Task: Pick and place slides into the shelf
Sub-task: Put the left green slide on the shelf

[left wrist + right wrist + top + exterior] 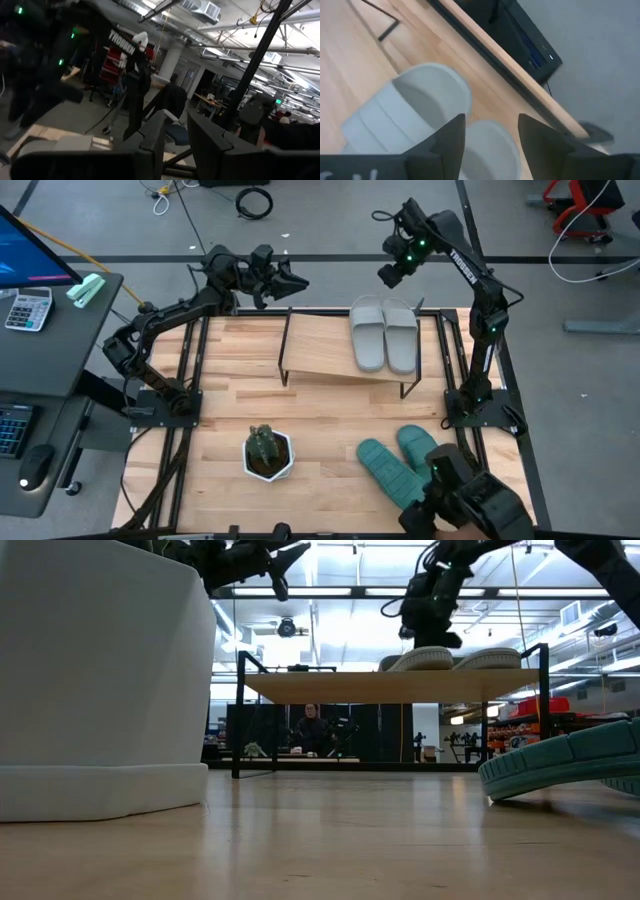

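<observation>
the white pot (100, 680) looms closest in the low view, with a teal slide (570, 765) lying on the table opposite it. the right gripper (392, 272) hangs over the back edge of the shelf (320, 345), its fingers (451, 135) parted and empty just above the toes of the grey pair (385, 332) lying side by side on the plank. the teal pair (395, 465) lies on the table (210, 395) near the front. the left gripper (290, 282) hovers behind the shelf, narrowly parted, grasping nothing.

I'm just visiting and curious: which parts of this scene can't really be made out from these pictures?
- Teal slides: high view, a dark object covers their near ends; low view, the picture's edge cuts them off.
- Potted plant: low view, only its white pot shows.
- Left claw: left wrist view, its surroundings are blurred.
- Grey slides on the shelf: low view, only their edges show.
</observation>
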